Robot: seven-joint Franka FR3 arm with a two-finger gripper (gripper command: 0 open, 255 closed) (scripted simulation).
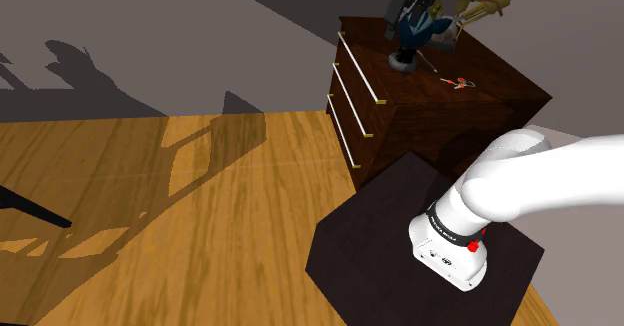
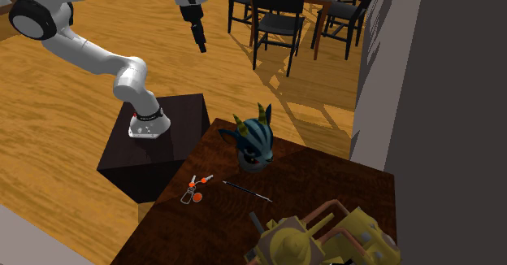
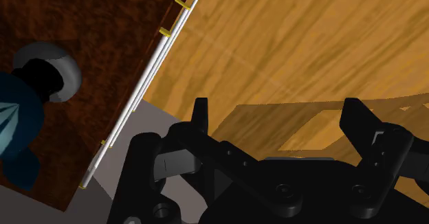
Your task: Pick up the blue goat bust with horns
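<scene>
Goat bust (image 2: 253, 141): blue, horned. It stands upright on your dresser (image 2: 325, 182), toward the top's drawer-front edge.
Gripper (image 3: 278, 113): fingers apart, clasping nothing, out past that edge over the wood floor (image 3: 309, 37).
Drawers (image 1: 355, 99): shut, so you cannot see inside.

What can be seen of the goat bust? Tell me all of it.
The goat bust is teal-blue with dark stripes, two yellow-green horns, dark ears sticking sideways and a reddish mouth. It stands upright on its round grey base on the dark wooden dresser top. Nothing else touches it; the open end effector hangs apart from it.
</scene>
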